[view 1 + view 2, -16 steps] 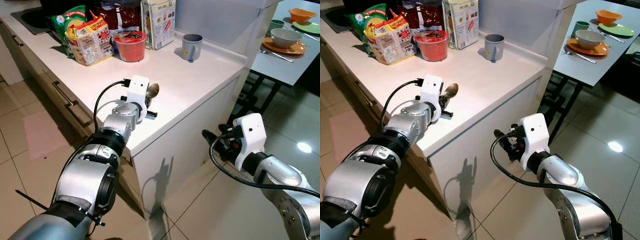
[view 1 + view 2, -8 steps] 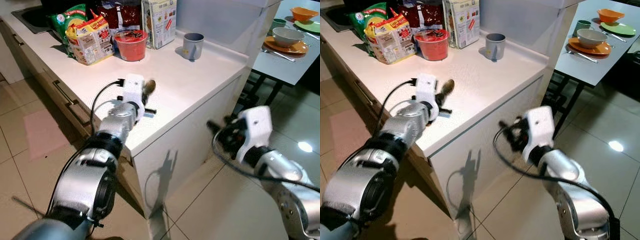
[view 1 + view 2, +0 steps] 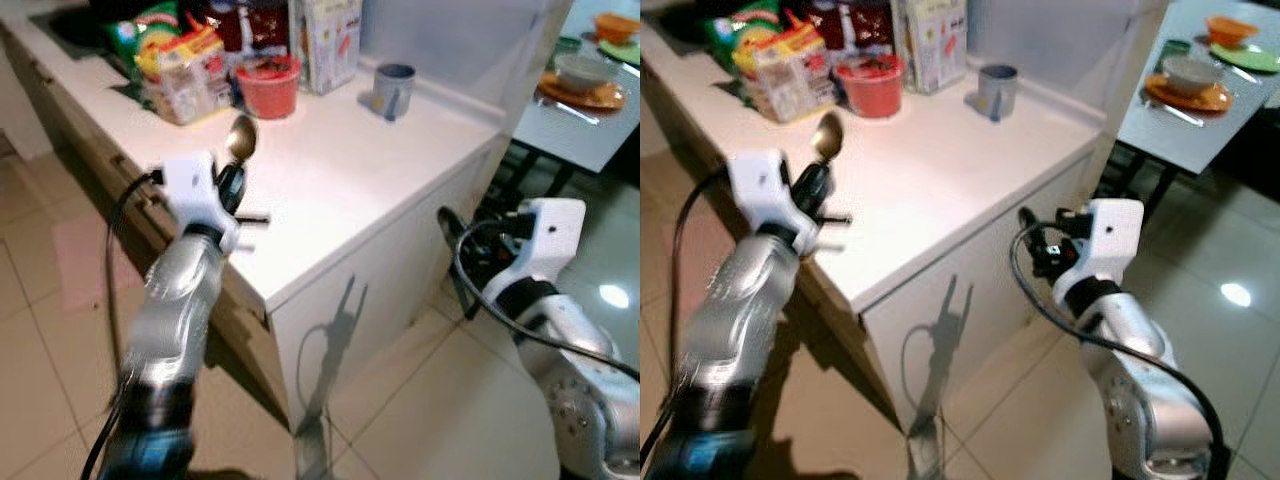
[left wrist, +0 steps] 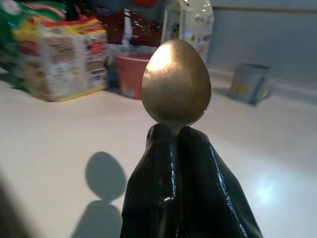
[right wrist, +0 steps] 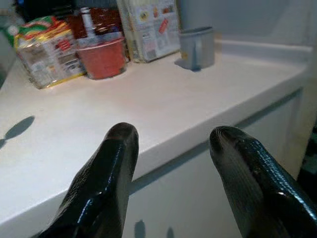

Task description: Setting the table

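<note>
Brass-coloured spoon stands bowl-up above the white kitchen counter, its handle pinched between the two black fingers of the left gripper, which are pressed together around it; a second ago the same spoon was already in its grip, lower by the counter's near edge, so the lift is under way and the pickup appears secure. Right gripper hovers off the counter's end, over the tiled floor, its fingers spread wide with nothing between them; it has risen slightly since then. Behind the spoon sit a red tub, snack packets, a carton and a grey mug, all untouched. Off to the right, the dining table already carries an orange plate with a bowl and what may be cutlery, though blur makes that hard to confirm; carrying the spoon across to that setting looks like the step ahead.
</note>
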{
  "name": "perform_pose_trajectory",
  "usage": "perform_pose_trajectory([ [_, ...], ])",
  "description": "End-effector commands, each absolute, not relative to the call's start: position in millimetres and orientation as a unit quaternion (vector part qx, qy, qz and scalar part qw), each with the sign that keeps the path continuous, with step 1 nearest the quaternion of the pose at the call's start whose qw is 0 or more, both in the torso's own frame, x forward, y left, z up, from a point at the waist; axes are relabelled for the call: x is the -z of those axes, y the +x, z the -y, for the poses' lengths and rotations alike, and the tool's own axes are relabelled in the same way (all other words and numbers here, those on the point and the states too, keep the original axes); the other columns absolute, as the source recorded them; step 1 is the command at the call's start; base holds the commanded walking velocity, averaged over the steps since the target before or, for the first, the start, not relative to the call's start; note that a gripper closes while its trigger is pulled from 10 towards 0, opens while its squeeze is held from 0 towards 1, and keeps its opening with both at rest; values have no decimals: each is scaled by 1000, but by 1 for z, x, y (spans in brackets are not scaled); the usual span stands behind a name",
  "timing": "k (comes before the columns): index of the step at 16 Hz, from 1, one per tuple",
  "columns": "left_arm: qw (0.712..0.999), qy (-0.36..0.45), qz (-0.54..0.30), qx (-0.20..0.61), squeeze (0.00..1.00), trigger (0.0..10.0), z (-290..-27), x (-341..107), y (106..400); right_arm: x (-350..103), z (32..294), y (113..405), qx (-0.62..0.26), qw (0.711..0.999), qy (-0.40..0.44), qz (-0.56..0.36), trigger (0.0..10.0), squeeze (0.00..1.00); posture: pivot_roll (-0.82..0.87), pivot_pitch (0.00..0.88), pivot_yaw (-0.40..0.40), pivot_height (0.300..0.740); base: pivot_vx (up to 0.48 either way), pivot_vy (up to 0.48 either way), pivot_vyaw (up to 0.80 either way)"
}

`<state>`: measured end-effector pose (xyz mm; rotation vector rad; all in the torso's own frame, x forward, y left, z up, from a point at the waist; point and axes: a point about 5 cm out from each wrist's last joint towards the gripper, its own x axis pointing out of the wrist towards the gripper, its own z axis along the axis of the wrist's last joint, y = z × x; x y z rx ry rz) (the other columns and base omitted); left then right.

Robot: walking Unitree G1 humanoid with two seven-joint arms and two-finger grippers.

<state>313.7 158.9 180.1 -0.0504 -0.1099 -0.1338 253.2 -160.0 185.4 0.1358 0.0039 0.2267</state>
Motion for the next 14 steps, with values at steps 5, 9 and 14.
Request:
perform_pose_trajectory([
  [5,996,26,67,51,0,10000,-155,-197,306,-180,161,277,-83,994,64,2,10000,0,12,0,-22,740,0,-254,200],
  [9,996,45,70,29,0,10000,-153,-202,314,-174,157,287,-76,995,64,2,10000,0,21,0,-8,740,0,-457,523],
  [14,996,54,74,23,0,10000,-147,-205,323,-183,169,294,-46,997,54,28,10000,0,-20,0,9,740,0,-480,522],
])
